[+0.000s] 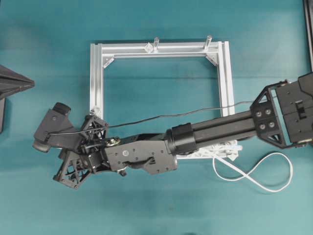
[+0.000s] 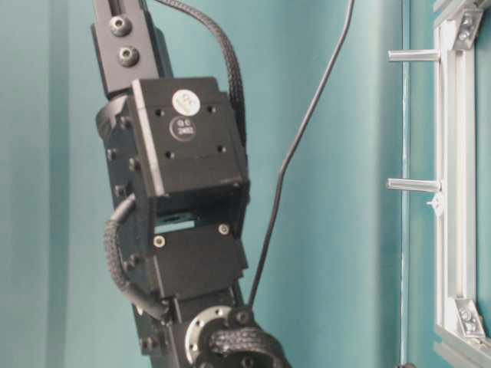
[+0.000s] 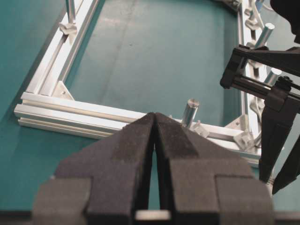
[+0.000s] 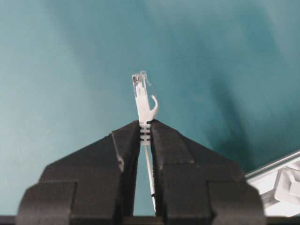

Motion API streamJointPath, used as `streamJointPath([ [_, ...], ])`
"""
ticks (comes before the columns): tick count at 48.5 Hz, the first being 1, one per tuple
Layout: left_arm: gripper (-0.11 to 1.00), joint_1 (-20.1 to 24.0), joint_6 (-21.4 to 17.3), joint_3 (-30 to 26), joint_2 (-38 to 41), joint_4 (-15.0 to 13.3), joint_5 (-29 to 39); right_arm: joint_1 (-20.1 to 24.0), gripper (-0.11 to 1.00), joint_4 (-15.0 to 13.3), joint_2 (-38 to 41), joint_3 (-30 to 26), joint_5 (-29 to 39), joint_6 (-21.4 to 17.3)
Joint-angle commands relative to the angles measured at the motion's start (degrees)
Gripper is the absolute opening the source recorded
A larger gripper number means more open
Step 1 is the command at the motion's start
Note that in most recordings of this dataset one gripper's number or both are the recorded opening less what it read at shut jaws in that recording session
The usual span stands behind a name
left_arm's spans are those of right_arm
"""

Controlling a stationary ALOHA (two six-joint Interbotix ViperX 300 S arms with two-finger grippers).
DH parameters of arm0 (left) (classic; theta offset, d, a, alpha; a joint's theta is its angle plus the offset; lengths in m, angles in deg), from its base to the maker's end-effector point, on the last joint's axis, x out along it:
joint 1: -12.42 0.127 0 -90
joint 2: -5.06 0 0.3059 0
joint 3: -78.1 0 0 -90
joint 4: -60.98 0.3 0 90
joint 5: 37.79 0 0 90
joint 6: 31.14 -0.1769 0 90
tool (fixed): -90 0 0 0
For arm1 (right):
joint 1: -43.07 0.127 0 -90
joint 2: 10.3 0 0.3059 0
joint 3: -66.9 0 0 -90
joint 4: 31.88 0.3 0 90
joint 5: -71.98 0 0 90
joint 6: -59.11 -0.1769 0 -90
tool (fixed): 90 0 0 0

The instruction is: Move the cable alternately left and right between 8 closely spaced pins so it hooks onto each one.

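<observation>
Looking down the right wrist camera, I saw the right gripper [image 4: 145, 125] clenched on the ribbed collar of the long thin white cable [image 4: 146, 140], its small clear plug pointing forward over bare teal table, a grip that I judged gave me control of the tip for threading. Overhead, the slack lay in white loops [image 1: 254, 172] beside the square aluminium frame [image 1: 97, 73], while the arm reached across the near rail, hiding most of the pins. The left gripper [image 3: 154, 123] waited apart, pads pressed together on nothing.
</observation>
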Motion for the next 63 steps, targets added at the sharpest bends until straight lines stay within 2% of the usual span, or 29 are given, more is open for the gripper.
streamJointPath([
  [1, 0.0, 0.2, 0.3, -0.6, 0.4, 0.1, -0.3, -0.2, 0.09, -0.4, -1.6, -1.8, 0.1, 0.2],
  [15, 0.0, 0.2, 0.3, -0.6, 0.4, 0.1, -0.3, -2.6, 0.09, -0.4, -1.7, -1.8, 1.8, 0.0],
  [32, 0.0, 0.2, 0.3, -0.6, 0.4, 0.0, -0.3, -3.0, 0.09, -0.4, -1.8, -1.8, 8.4, -0.7],
  [42, 0.0, 0.2, 0.3, -0.6, 0.4, 0.1, -0.3, -3.1, 0.09, -0.4, -2.3, -1.2, 9.3, -1.5],
  [63, 0.0, 0.2, 0.3, -0.6, 0.4, 0.1, -0.3, -3.1, 0.09, -0.7, -7.3, 6.2, 7.3, -3.8],
])
